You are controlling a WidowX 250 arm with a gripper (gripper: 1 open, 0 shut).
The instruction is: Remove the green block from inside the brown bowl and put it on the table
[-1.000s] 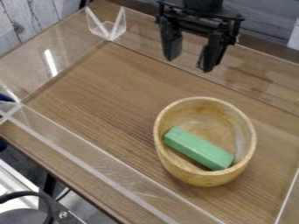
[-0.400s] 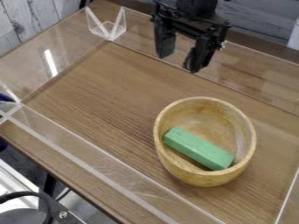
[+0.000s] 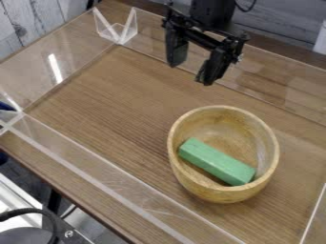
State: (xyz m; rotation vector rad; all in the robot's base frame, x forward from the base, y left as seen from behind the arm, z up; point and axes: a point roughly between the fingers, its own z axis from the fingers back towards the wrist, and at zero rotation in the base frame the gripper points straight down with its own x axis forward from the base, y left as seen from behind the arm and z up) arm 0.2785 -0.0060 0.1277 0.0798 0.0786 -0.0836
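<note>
Wood-grain table [image 3: 114,114] fills most of the view, brown and flat, with the grain running diagonally from the far left toward the near right. Clear acrylic walls [image 3: 76,157] edge it on the left, the near side and along the back; their edges catch pale glare, and a bright streak of reflection lies on the surface near the left wall. At the far left corner a small clear bracket [image 3: 117,27] stands where two panels meet. Beyond the walls, whitish boards show at the upper left, and a dark curved cable or frame sits at the bottom left below the table's edge, too dim to identify.

Near the right side of the table sits the bowl [image 3: 258,126], round, light tan wood with visible grain and a thick rim, upright. Inside it lies the block [image 3: 216,162], a flat mid-green bar resting on the bowl's floor, angled from upper left to lower right and leaning toward the near-left wall of the bowl. Nothing else is in the bowl.

Above the far part of the table hangs the black gripper [image 3: 193,63], pointing down, its two fingers spread apart and empty. It is behind and left of the bowl, well apart from it and from the block.
</note>
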